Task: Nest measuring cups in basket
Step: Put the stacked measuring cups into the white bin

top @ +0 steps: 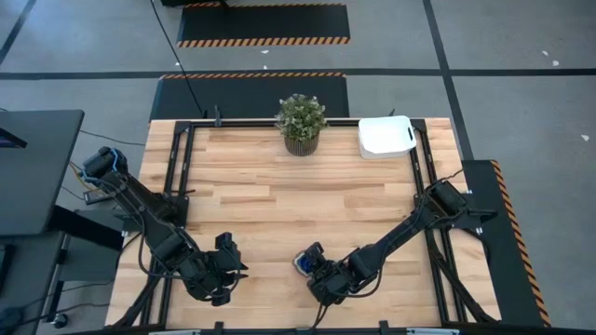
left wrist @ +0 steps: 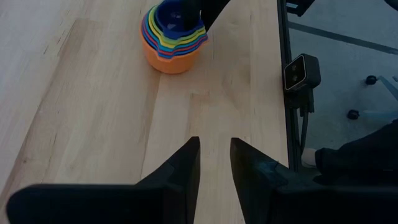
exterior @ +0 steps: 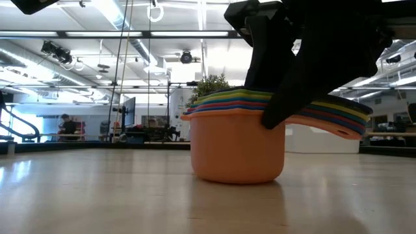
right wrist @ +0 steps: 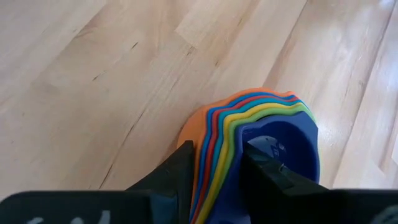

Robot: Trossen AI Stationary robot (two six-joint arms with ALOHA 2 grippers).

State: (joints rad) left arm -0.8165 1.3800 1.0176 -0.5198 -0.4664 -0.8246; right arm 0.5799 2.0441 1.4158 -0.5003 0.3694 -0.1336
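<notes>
The measuring cups [top: 305, 263] stand nested in one stack on the table near its front edge, orange outermost and dark blue innermost. The stack rests on the orange cup's base [exterior: 237, 174]. It also shows in the left wrist view [left wrist: 171, 40]. My right gripper [right wrist: 217, 165] is shut on the stack's wall; it shows in the high view too [top: 319, 271]. My left gripper [left wrist: 214, 162] is open and empty above the bare table, to the left of the stack [top: 226, 261]. The white basket [top: 386, 136] stands at the far right. My right gripper pinches the nested walls of the stack [right wrist: 214, 134] with one finger [right wrist: 264, 158] inside the dark blue cup and the other finger [right wrist: 180, 165] outside the orange cup. The fingers slant down from above. The stack stands upright, its base on the table.
A potted green plant [top: 300, 123] stands at the far middle of the table, left of the basket. Bare wood lies between the stack and the basket. A small camera [left wrist: 301, 73] sits at the table's front edge.
</notes>
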